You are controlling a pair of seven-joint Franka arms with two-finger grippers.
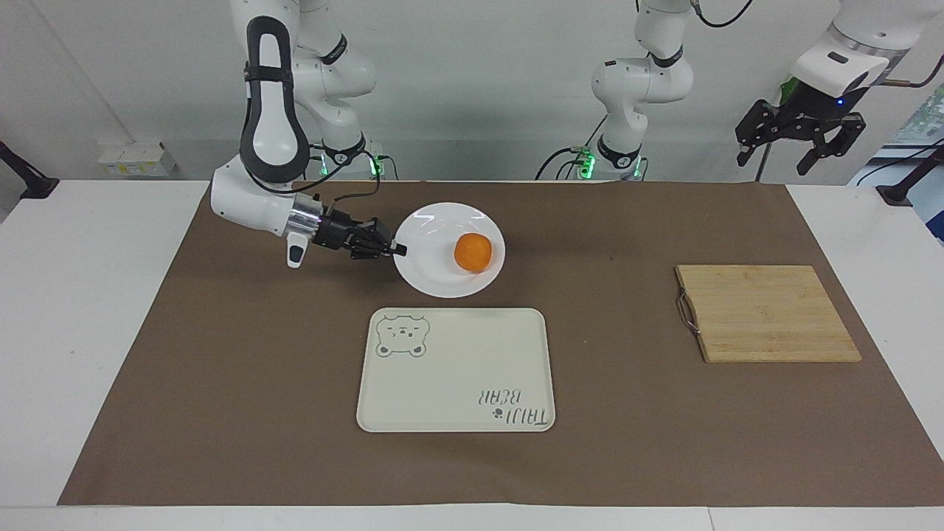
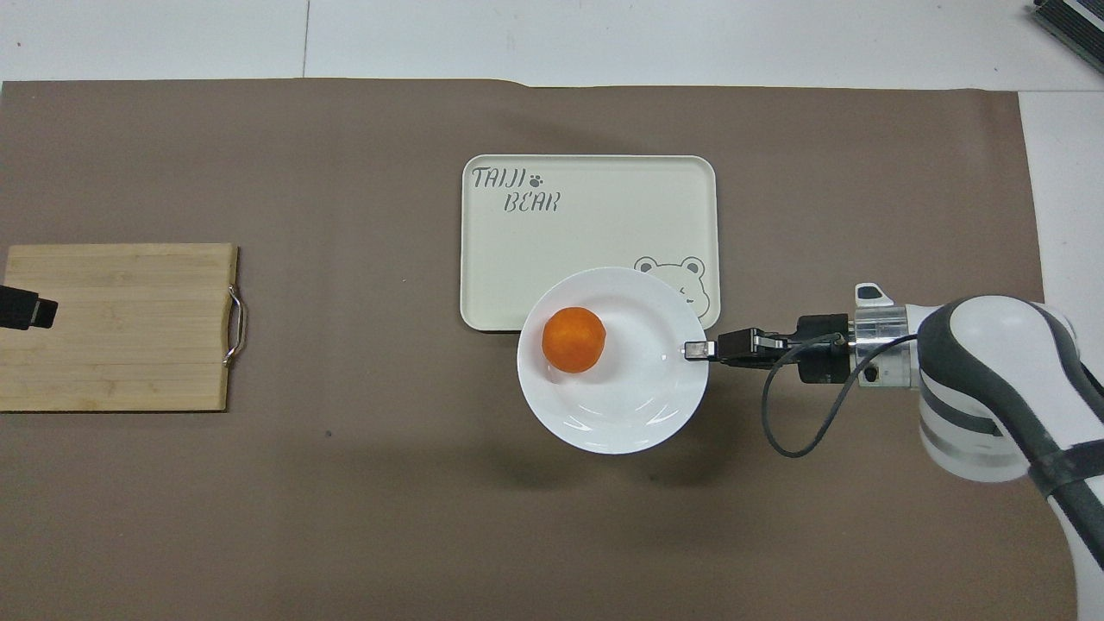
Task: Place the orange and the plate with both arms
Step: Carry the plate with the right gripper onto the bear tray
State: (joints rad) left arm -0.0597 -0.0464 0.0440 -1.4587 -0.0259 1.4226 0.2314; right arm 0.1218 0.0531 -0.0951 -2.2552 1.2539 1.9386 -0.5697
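The white plate (image 1: 431, 258) is held up off the brown mat by its rim, level, with the orange (image 1: 473, 252) resting on it. My right gripper (image 1: 398, 251) is shut on the plate's rim at the side toward the right arm's end of the table. In the overhead view the plate (image 2: 621, 405) with the orange (image 2: 573, 340) covers the bear corner of the tray, and the right gripper (image 2: 697, 349) pinches its edge. My left gripper (image 1: 800, 144) waits, raised and open, over the left arm's end of the table.
A cream tray with a bear drawing (image 1: 457, 369) lies on the mat, farther from the robots than the plate. A wooden cutting board (image 1: 767, 313) lies toward the left arm's end; the left gripper's tip (image 2: 26, 309) shows over it from above.
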